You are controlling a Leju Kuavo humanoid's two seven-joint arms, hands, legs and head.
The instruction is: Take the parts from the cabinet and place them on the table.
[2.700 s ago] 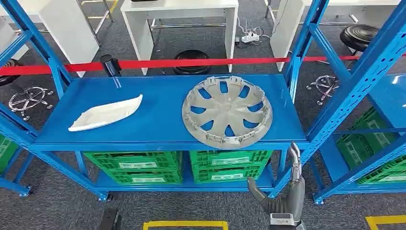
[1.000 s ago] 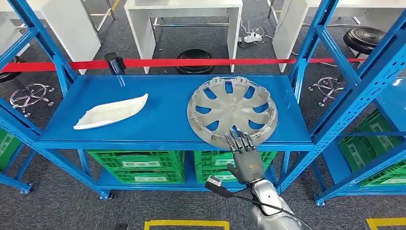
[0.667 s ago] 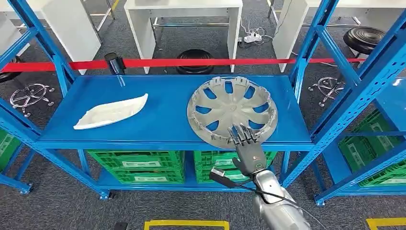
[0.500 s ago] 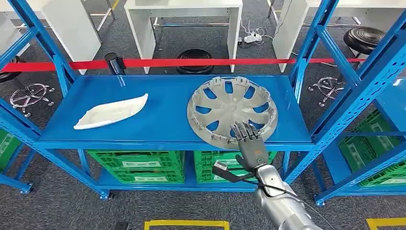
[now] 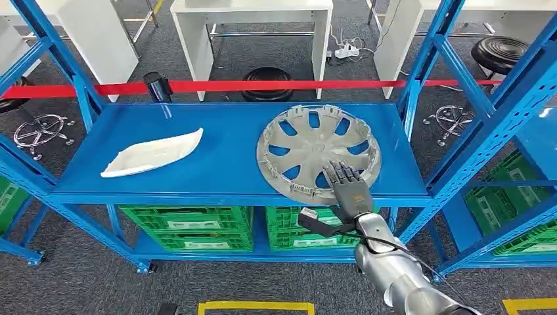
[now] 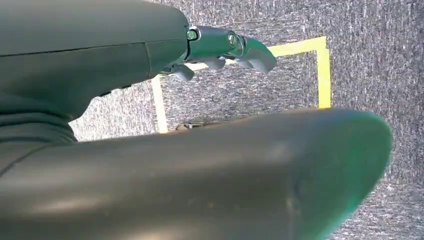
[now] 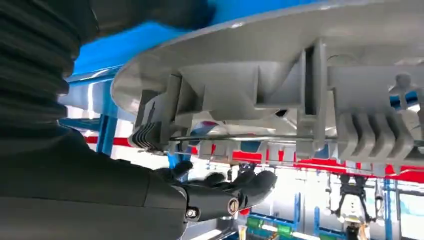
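You have the grey hubcap (image 5: 318, 153) lying inner side up on the blue shelf (image 5: 223, 164), right of centre in the head view, its near rim close to the shelf's front edge. Your right hand (image 5: 348, 186) comes up from the lower right of that frame and lies over the hubcap's near rim, fingers (image 5: 343, 172) spread apart and pointing toward the hub. In the right wrist view the dark fingers (image 7: 250, 185) sit close beside the rim's clips and ribs (image 7: 320, 115), slightly curled with gaps between them; nothing is clamped in them, so read the hand as open and not gripping the hubcap. Whether the fingertips actually touch the plastic, you cannot tell.

The white curved trim piece (image 5: 152, 153) lies flat at centre left of the head view, on the same shelf, well apart from the hubcap.

Your left hand (image 6: 220, 50) appears near the top of the left wrist view, above grey carpet and yellow floor tape (image 6: 320, 75). Its fingers look loosely curled with nothing in them, though the view is too partial to say for certain.

Green crates (image 5: 190, 226) sit on the lower shelf along the bottom centre. A red barrier tape (image 5: 263, 86) crosses the upper part of the frame behind the rack, with white tables (image 5: 256, 26) beyond it.
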